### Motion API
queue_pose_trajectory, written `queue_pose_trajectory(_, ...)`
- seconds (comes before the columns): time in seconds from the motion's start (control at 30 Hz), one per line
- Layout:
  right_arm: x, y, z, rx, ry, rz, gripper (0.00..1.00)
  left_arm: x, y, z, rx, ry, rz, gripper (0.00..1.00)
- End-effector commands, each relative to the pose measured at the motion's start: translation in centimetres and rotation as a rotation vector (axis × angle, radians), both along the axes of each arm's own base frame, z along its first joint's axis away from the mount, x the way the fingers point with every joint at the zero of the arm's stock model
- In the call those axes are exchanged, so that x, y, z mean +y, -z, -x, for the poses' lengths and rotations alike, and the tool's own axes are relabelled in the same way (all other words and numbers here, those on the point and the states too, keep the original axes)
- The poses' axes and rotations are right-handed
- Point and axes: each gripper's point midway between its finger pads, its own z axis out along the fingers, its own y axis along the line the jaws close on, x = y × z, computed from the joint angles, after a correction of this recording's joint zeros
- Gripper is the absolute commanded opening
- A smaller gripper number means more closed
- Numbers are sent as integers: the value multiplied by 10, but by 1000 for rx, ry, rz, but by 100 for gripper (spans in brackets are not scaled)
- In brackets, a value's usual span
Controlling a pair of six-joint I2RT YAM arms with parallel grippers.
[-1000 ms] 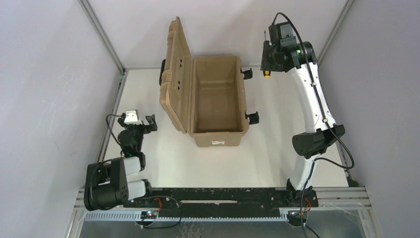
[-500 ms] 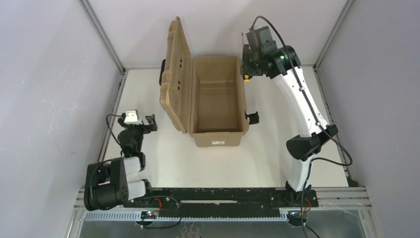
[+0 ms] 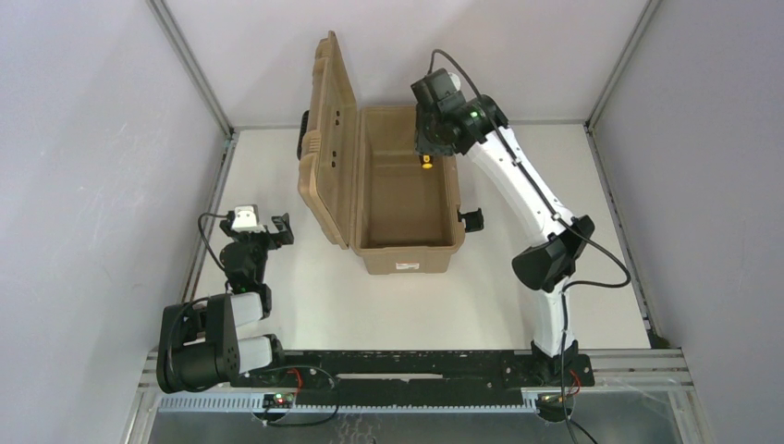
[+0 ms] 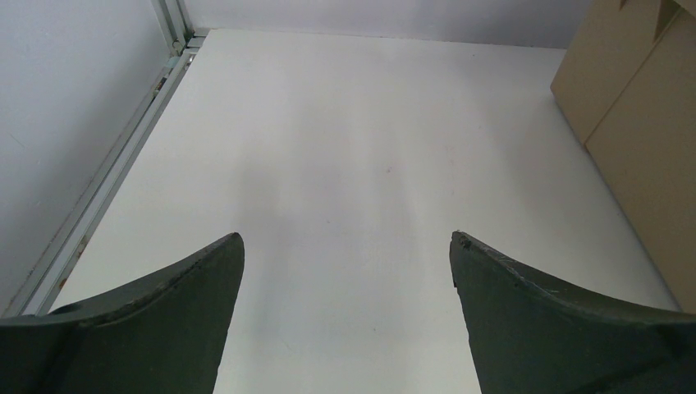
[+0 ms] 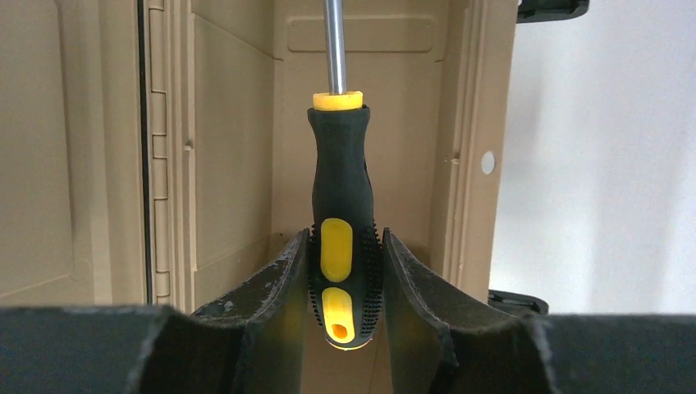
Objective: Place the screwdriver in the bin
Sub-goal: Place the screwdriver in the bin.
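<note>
The bin point(image 3: 407, 254) is a tan case standing open at the table's middle, its ribbed lid point(image 3: 328, 139) raised on the left. My right gripper point(image 3: 427, 153) hangs over the bin's far right inner corner, shut on the screwdriver point(image 3: 426, 163). In the right wrist view the black-and-yellow handle point(image 5: 341, 197) is pinched between my fingers point(image 5: 271, 287), with the metal shaft point(image 5: 333, 45) pointing away over the bin's inside point(image 5: 234, 148). My left gripper point(image 3: 275, 229) rests open and empty at the table's left, away from the bin; its view shows bare table and the bin's side point(image 4: 640, 123).
Black latches point(image 3: 472, 220) stick out of the bin's right side. A metal frame rail point(image 3: 208, 222) runs along the table's left edge, and grey walls close in both sides. White tabletop point(image 3: 555, 166) lies to the bin's right.
My right arm has swung left with the screwdriver, from beside the bin's far right corner to over its inside. The left arm has not moved.
</note>
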Motion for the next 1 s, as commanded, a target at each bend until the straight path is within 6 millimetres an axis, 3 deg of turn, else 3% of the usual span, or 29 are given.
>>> queue_pose_trajectory(0.0,16,-2,-9,-38,34,-49,0,-2,-17,0,-81,6,-5,100)
queue_pose_trajectory(0.7,44,112,-17,176,5,40,0,-1,-17,1,-81,3,-5,100)
queue_pose_trajectory(0.97,49,147,-17,242,-8,62,0,-2,-17,1,-81,4,-5,100)
